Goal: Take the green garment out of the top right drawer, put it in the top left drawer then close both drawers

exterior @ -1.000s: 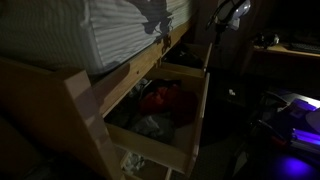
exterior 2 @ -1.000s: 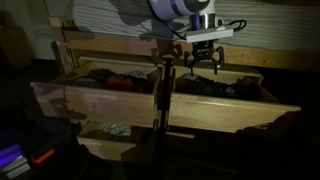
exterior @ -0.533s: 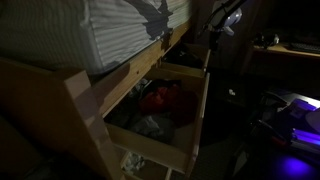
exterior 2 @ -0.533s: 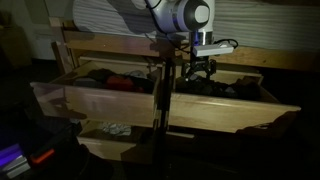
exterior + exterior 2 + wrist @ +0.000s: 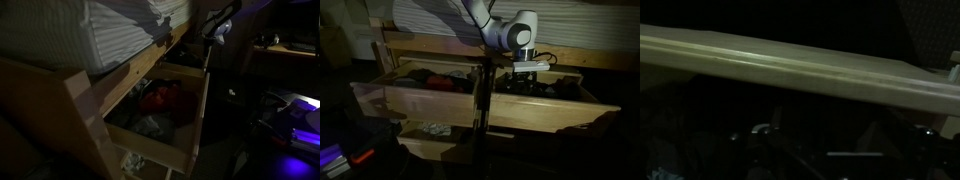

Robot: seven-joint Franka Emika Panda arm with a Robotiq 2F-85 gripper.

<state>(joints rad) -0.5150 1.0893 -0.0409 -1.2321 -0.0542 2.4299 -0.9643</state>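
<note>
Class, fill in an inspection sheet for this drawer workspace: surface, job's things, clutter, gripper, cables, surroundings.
surface: no table seen; striped mattress lies above the drawers.
job's things: top left drawer and top right drawer both open; green garment not discernible in the dark.
clutter: red cloth in top left drawer; lower drawer open, holding pale cloth.
gripper: gripper down in top right drawer, jaws hidden.
cables: dark cable looping by the wrist.
surroundings: dark room, purple glow.

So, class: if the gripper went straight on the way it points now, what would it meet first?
Probably the dark clothes in the open top drawer below the gripper, which points down into it; depth is hard to judge here.
</note>
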